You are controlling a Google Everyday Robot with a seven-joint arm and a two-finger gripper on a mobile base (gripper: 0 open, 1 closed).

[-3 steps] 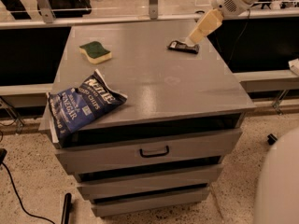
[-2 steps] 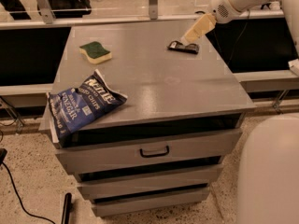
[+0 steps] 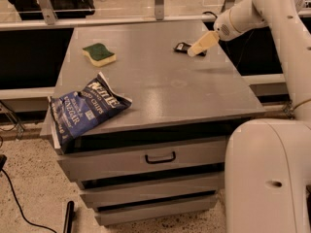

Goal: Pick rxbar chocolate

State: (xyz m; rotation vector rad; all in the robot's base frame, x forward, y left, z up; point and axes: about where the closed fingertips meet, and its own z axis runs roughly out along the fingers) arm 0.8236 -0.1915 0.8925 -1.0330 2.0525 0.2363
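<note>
Grey drawer cabinet serving as the table (image 3: 160, 89), viewed from above its near edge, with three drawer fronts showing below and a speckled floor around it. Near the far right corner the rxbar chocolate (image 3: 181, 47) is lying flat on the top, its dark wrapper partly covered in this view by the gripper (image 3: 193, 51), which is reaching in from beyond the right edge on the white arm (image 3: 252, 11) and sloping down toward the left. The gripper's pale tip is showing against the bar in this view; contact cannot be confirmed, and whether the gripper is open or closed cannot be told, since it is presenting a single tapered outline. The bar's long axis is running roughly parallel to the far edge, slanting slightly toward the right edge, so it is lying nearly in line with the gripper's approach; a grasp would probably be spanning the short width, across that axis. The bar is showing mostly to the left of the tip. As the robot has a single arm, no question of the nearer one is arising. A green-and-yellow sponge (image 3: 99, 54) is sitting toward the far left corner, well apart from the bar, and a blue chip bag (image 3: 85, 111) is overhanging the near left corner. The robot's white base (image 3: 267, 178) is standing beside the near right corner.
</note>
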